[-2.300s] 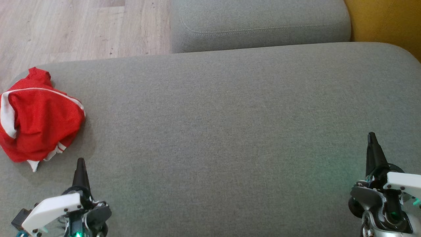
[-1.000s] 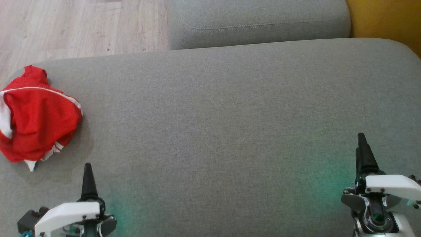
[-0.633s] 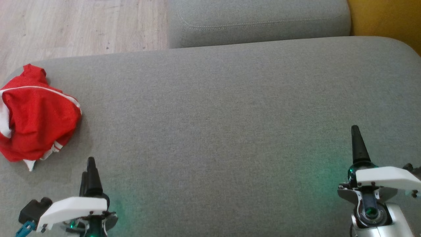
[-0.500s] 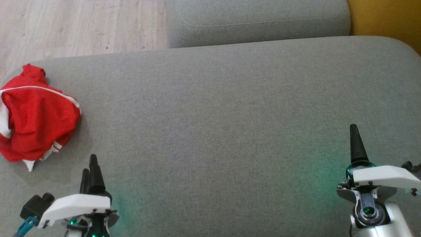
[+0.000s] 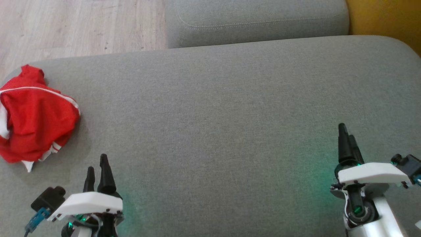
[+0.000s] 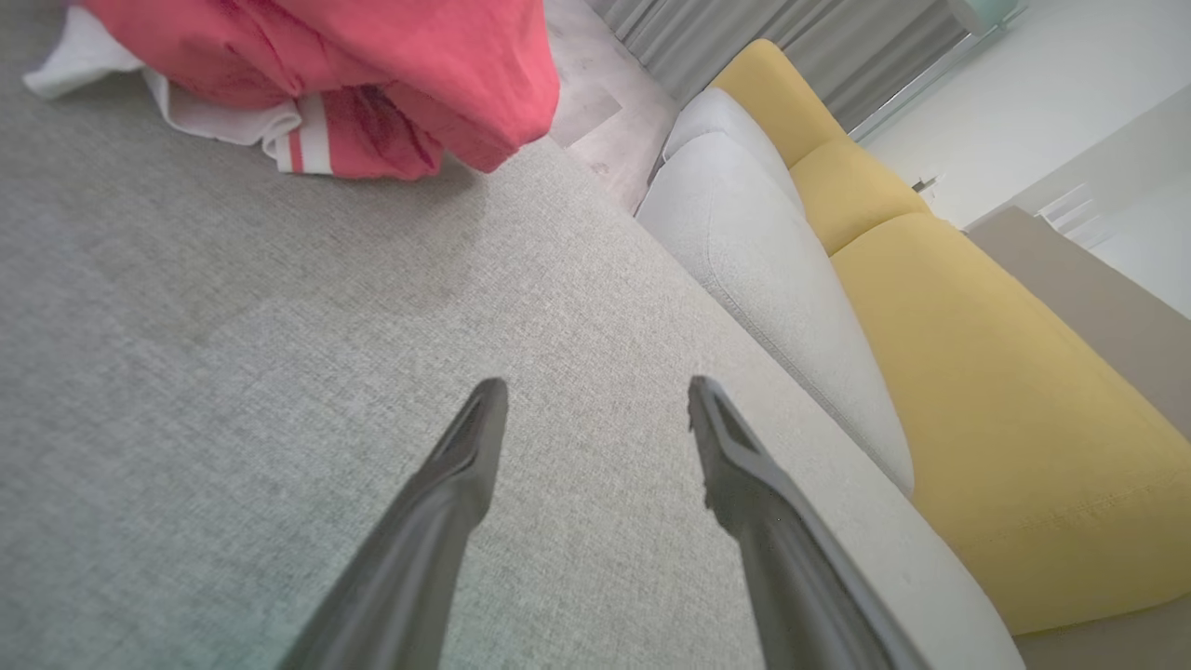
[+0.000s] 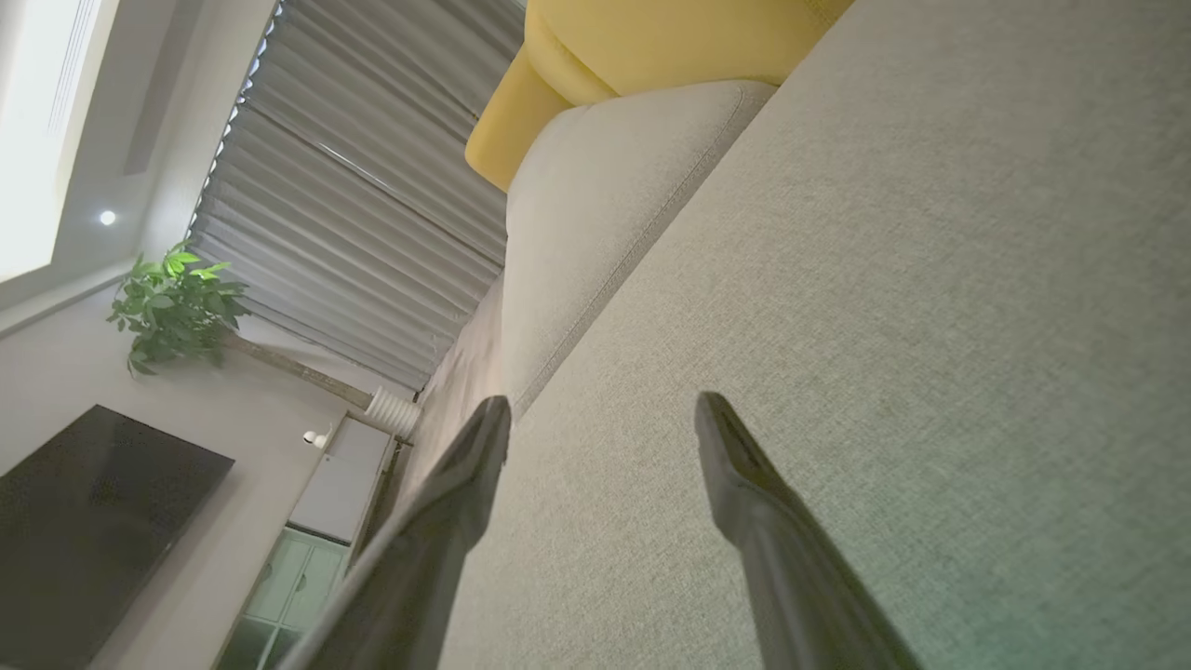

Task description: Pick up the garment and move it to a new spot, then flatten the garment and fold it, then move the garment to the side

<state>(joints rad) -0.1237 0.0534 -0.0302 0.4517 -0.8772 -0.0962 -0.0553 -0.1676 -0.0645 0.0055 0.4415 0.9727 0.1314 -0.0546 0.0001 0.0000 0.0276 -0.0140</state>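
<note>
Rotates left fingers (image 5: 106,174), edges them toward red garment (image 5: 36,115) at left sofa (image 5: 230,115) edge; opens right fingers (image 5: 343,144) likewise wide, empty; pickup pending.

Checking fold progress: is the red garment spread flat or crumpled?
Crumpled. The garment sits in a bunched heap at the left end of the grey cushion, white trim poking from folds.

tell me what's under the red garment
The crumpled red garment lies on the grey cushion, near its left end. White trim pokes out along its lower edge. Whatever else might sit beneath is covered by the bunched fabric.
</note>
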